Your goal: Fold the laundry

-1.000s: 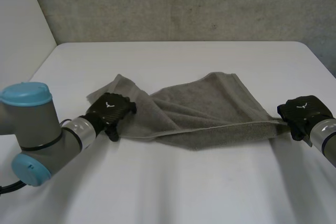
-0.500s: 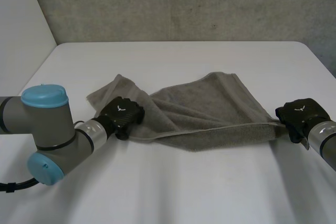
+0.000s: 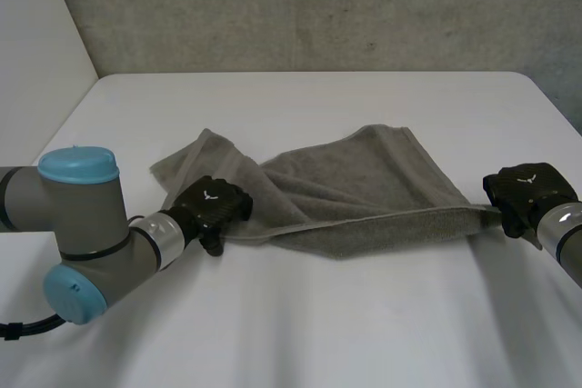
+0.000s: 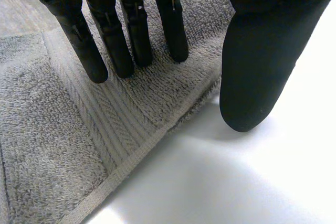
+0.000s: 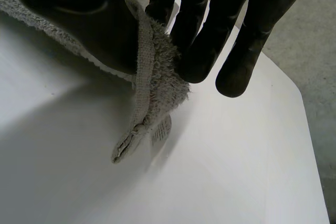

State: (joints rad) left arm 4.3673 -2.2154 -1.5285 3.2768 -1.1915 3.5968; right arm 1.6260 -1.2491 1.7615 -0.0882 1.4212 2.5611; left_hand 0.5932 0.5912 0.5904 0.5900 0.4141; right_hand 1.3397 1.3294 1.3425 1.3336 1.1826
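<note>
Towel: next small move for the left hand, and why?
Probably close the left hand on the towel: its fingers lie straight on the cloth beside the hem, with the thumb over bare table past that edge, so nothing is pinched. The right hand pinches its corner, so only the left grip seems missing.

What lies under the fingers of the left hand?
The grey towel, near its hemmed edge; the left hand has straight fingers resting on it. Its thumb is off the cloth, over the white table. The table beneath the towel is covered.
</note>
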